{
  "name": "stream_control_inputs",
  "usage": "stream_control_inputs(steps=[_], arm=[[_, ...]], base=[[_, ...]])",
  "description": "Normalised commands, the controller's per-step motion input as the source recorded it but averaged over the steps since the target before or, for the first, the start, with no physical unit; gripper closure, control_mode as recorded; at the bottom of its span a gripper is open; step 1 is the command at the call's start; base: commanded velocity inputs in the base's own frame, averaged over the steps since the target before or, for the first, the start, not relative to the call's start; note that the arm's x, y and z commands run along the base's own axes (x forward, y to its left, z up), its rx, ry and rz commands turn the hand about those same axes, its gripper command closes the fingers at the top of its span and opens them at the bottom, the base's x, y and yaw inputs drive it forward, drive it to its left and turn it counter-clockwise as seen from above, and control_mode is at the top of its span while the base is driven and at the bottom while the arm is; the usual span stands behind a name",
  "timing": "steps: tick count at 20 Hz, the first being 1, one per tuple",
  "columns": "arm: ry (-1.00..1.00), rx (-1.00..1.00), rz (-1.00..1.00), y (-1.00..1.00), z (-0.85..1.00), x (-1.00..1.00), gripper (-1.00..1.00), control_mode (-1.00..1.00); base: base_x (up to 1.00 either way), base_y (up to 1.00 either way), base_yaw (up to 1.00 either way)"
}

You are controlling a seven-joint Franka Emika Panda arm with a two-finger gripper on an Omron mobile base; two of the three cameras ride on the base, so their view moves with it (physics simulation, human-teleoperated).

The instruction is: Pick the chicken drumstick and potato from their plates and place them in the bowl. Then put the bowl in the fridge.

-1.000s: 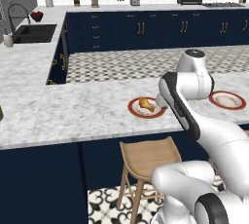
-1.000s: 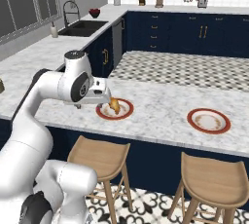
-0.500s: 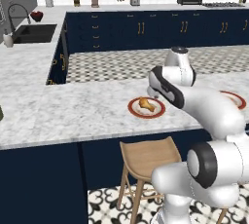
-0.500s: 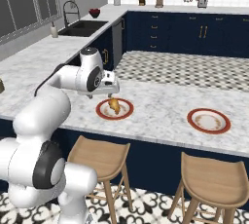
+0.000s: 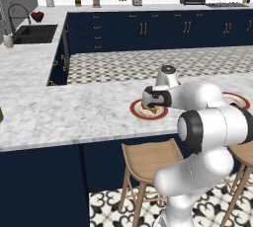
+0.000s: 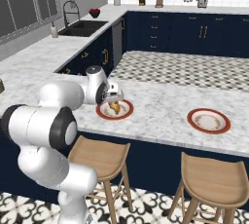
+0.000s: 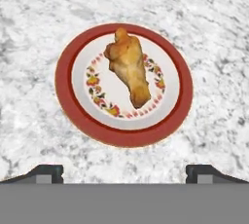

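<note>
**Drumstick on its plate, just ahead of our spread jaws**

We see our gripper (image 7: 124, 172) from the hand view with its two dark fingertips (image 7: 44, 172) set wide apart at the bottom, nothing between them. Below and around the tips lies the grey-veined marble counter (image 7: 29, 47).

Just beyond the tips, roughly centred between them, sits the plate (image 7: 73, 116): round, flat, white in the middle with a wide red-brown rim and a ring of small red and yellow flower marks inside it. On the plate's middle rests the chicken drumstick (image 7: 129, 67). It is golden-brown and lumpy, thick and knobbly at the end farther from the jaws, narrowing to a darker, rounded tip at the end nearer them. It lies slanted, the narrow end pointing toward the right-hand fingertip. It touches only the plate; the jaws are apart from it.

From the base views we find the gripper (image 6: 115, 95) hanging low over this same plate (image 5: 138, 113) at the near edge of the counter, the drumstick (image 6: 115, 106) right beneath it.

Farther off to the jaws' side, well apart, a second red-rimmed plate (image 6: 209, 121) rests on the same counter; it looks empty. Two wooden stools (image 6: 101, 157) stand under the counter edge. Beyond the patterned floor, navy cabinets (image 6: 194, 33) line the far wall; a sink is set in the counter on the left.
</note>
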Motion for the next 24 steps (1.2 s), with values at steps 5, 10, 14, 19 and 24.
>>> stream_control_inputs(steps=[5, 10, 14, 19, 24], arm=[[0.03, 0.00, 0.00, -0.02, -0.32, 0.74, -1.00, -1.00], [0.13, 0.00, 0.05, -0.25, -0.27, 0.79, -1.00, -1.00], [0.01, 0.00, 0.04, -0.02, -0.38, 0.54, -1.00, -1.00], [0.03, 0.00, 0.01, 0.00, -0.53, 0.29, -1.00, -1.00], [0.05, 0.00, 0.00, 0.09, -0.58, 0.07, -1.00, -1.00]], base=[[0.00, 0.00, 0.00], [0.00, 0.00, 0.00], [0.00, 0.00, 0.00], [0.00, 0.00, 0.00], [0.00, 0.00, 0.00]])
